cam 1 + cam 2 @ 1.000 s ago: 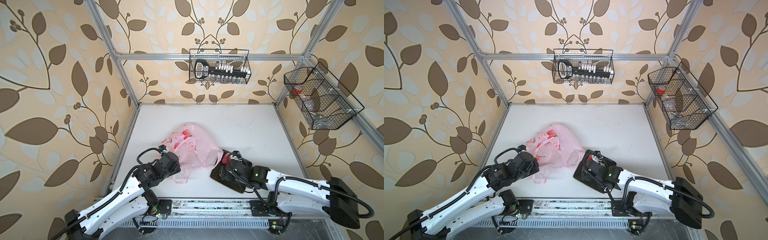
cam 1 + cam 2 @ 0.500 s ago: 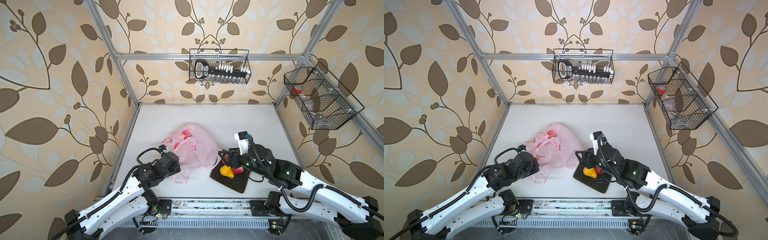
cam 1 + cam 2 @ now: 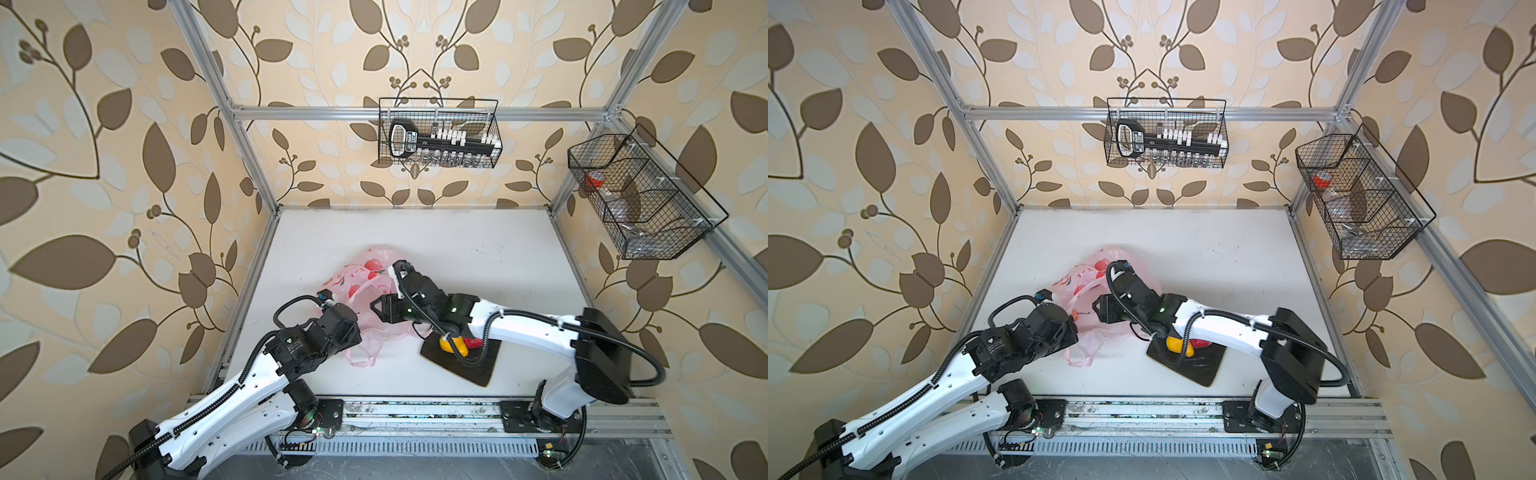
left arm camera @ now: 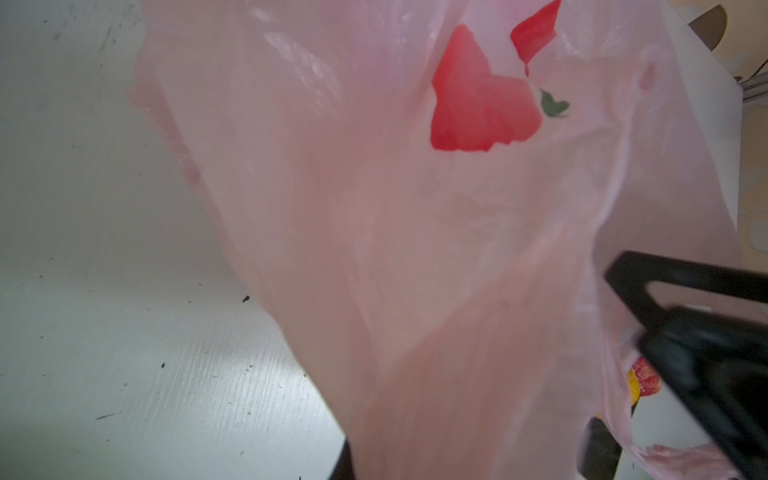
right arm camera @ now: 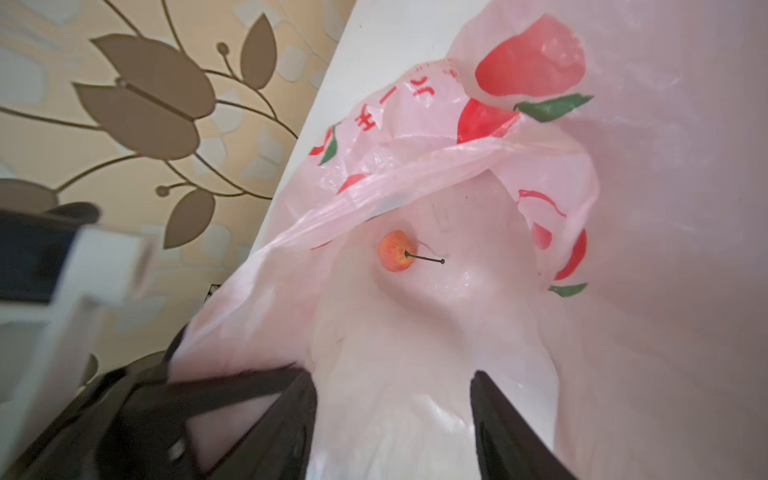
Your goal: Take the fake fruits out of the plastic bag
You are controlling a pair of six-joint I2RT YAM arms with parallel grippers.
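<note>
A robot test cell is indicated: around the white table [image 3: 478, 257], aluminium framing [image 3: 332, 113], wallpapered panels [image 3: 104, 145] and wire baskets [image 3: 438, 133] are mounted.

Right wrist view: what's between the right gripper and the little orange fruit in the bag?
Only pale film of the plastic bag lies between the right gripper and the orange fruit, seen in the right wrist view.

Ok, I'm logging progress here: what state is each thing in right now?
Bag: lying on the table, mouth open.
Small stemmed fruit: inside the bag.
Yellow fruit: on the plate.
Red fruit: on the plate.
Left jaws: shut on the bag.
Right jaws: open, empty.
</note>
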